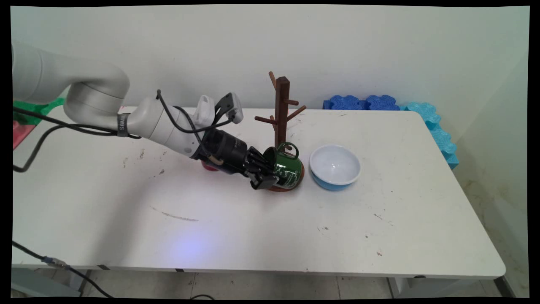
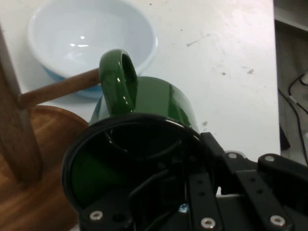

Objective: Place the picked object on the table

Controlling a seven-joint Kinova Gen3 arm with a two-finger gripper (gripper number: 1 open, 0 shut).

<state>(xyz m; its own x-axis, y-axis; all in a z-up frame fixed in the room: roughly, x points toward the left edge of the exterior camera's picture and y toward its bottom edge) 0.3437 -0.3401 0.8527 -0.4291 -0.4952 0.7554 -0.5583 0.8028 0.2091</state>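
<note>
The pincer (image 1: 265,176) is clamped on the rim of a green mug (image 1: 286,168), one finger seemingly inside the mouth and the other outside the wall, though the linkage hides the contact. The mug lies tilted on its side over the round wooden base of the mug tree (image 1: 282,110), mouth facing left toward the arm, its long axis running left to right, handle (image 2: 119,82) uppermost. Just right of the mug stands a blue bowl (image 1: 335,166) on the white desk (image 1: 270,228). A small red thing (image 1: 209,165) peeps out behind the wrist.
</note>
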